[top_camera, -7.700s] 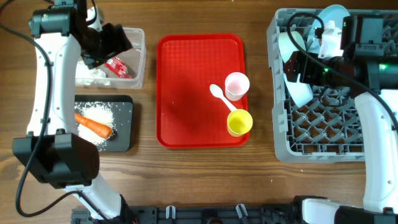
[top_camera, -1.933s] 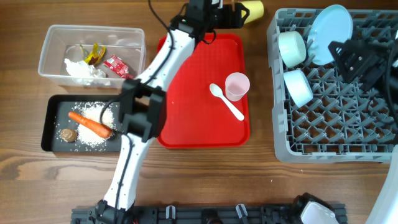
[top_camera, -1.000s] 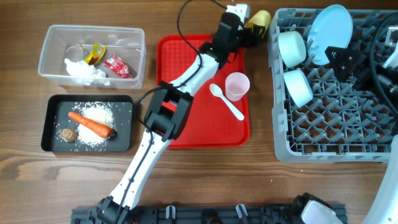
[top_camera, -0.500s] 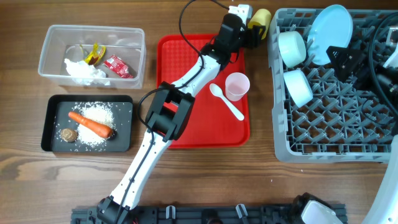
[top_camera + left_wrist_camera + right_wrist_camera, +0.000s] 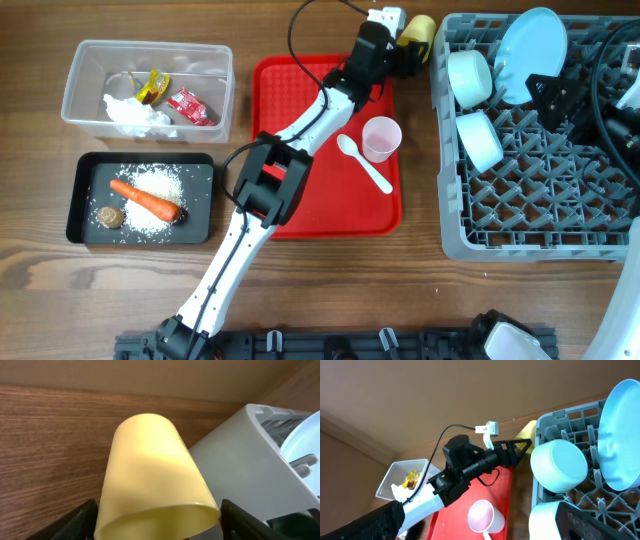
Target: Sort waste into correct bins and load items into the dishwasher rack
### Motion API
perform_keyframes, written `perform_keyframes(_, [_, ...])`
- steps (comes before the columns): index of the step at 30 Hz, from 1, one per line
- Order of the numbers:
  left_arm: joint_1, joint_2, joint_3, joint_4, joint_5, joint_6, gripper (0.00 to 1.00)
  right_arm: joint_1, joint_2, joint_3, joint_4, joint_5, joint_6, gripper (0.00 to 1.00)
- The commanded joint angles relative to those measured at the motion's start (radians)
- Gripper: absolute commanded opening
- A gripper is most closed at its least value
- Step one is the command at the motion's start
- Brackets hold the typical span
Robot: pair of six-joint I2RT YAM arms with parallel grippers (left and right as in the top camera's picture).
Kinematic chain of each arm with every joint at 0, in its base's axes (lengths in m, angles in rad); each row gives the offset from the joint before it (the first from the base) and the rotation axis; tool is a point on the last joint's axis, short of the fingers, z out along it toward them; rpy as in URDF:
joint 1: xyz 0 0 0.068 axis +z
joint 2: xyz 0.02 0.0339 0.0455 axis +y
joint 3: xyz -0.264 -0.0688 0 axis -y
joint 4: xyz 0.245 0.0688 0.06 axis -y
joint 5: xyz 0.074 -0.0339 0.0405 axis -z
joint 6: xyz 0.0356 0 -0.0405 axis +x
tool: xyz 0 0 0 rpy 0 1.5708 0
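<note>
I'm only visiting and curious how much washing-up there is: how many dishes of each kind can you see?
pale blue plate: 1
pale blue bowls: 2
cups, a pink cup and a yellow cup: 2
white spoon: 1
Total: 6

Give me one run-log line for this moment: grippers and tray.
left gripper: part open around yellow cup, beside dishwasher rack corner | right gripper: open, empty, over rack | red tray: pink cup, white spoon
</note>
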Motion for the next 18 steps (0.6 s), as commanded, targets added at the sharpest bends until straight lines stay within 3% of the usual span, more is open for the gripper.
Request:
perform_keyframes(1, [0.003,-0.045,0.013,-0.051,-0.012,-0.002,0.75,0.003,0.008,-0.004,0.0,0.013,-0.019,1.0])
perform_keyframes(10, [0.01,-0.111,0.013,-0.114,0.023,-0.002,0.8,0.003,0.008,-0.004,-0.001,0.013,-0.019,1.0])
perform_keyframes(18, [0.027,-0.169,0.013,-0.291,0.022,-0.002,0.79,0.003,0.008,-0.004,-0.001,0.013,-0.013,1.0])
